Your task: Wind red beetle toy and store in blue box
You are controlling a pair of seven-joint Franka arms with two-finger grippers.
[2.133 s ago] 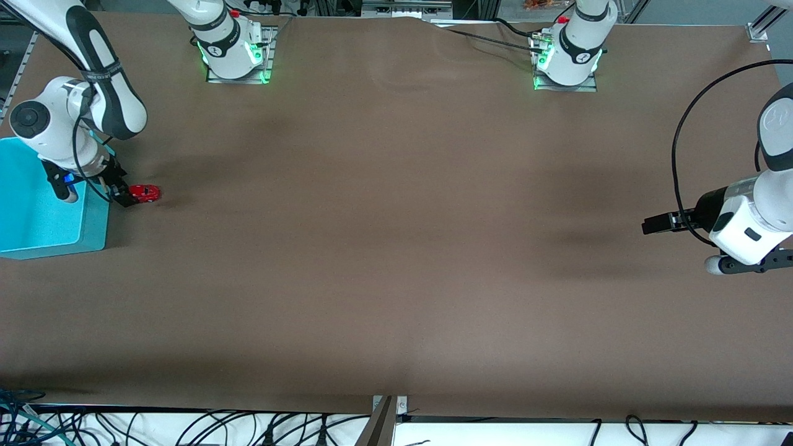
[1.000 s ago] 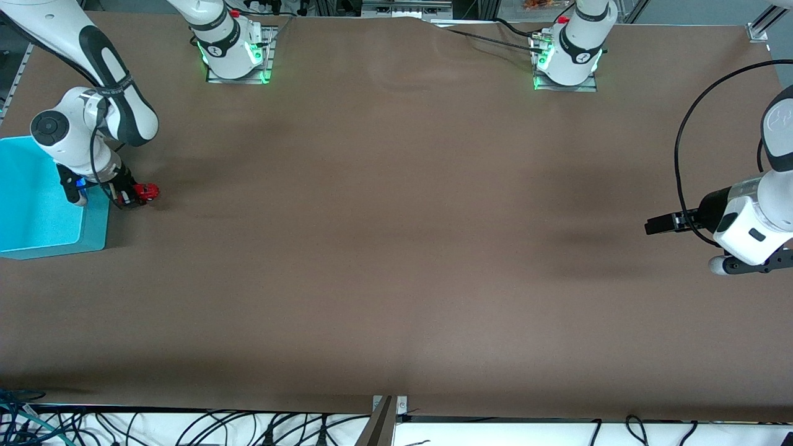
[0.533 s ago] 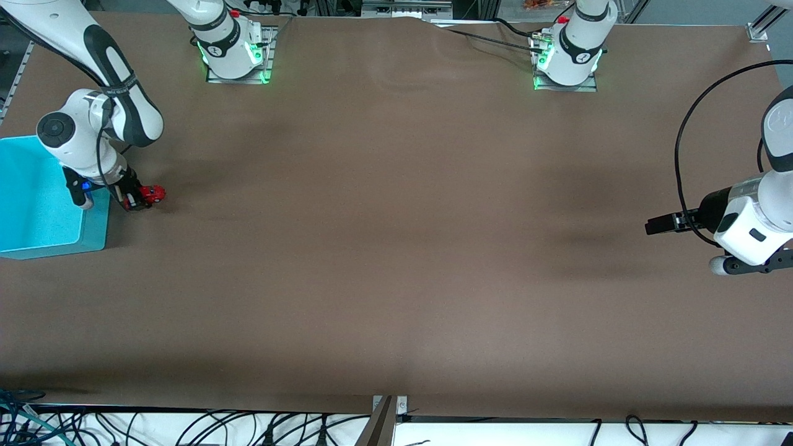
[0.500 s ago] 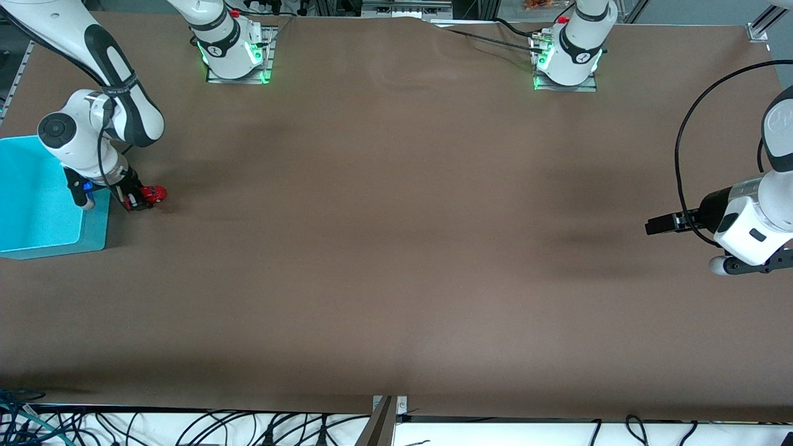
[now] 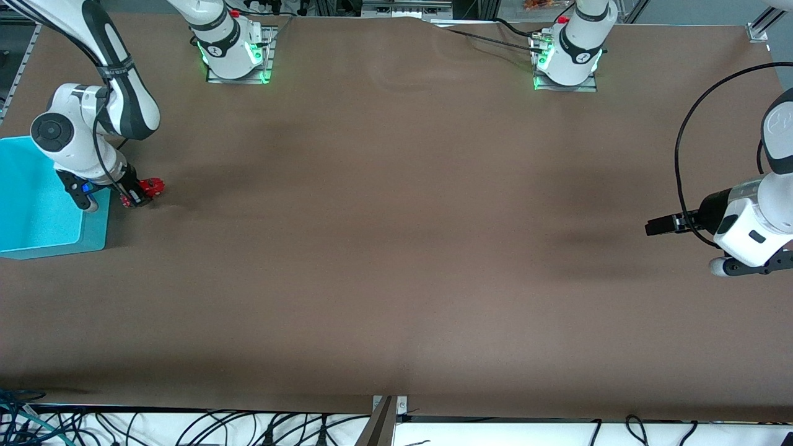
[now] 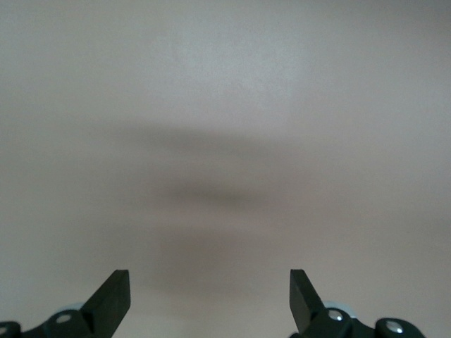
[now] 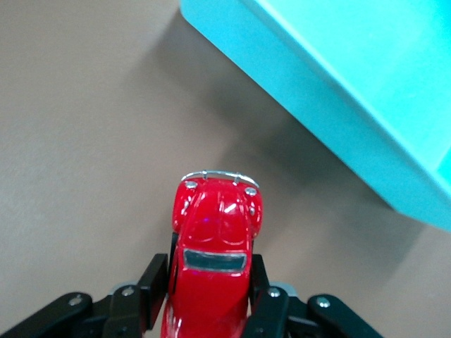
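The red beetle toy (image 5: 148,188) is clamped by its sides between the fingers of my right gripper (image 5: 135,195), in the air over the brown table, right beside the blue box (image 5: 43,210) at the right arm's end. In the right wrist view the toy (image 7: 215,260) points away from the wrist, and the box's wall (image 7: 331,134) stands close by. My left gripper (image 5: 650,226) is open and empty, waiting in the air at the left arm's end; its wrist view shows its two fingertips (image 6: 113,296) wide apart over bare table.
The brown table (image 5: 396,248) spreads wide between the two arms. The arm bases stand at the table's edge farthest from the front camera. Cables hang below the table's edge nearest to the front camera.
My right gripper moved with the toy a little away from the box, then a little toward the bases. The left arm has not moved.
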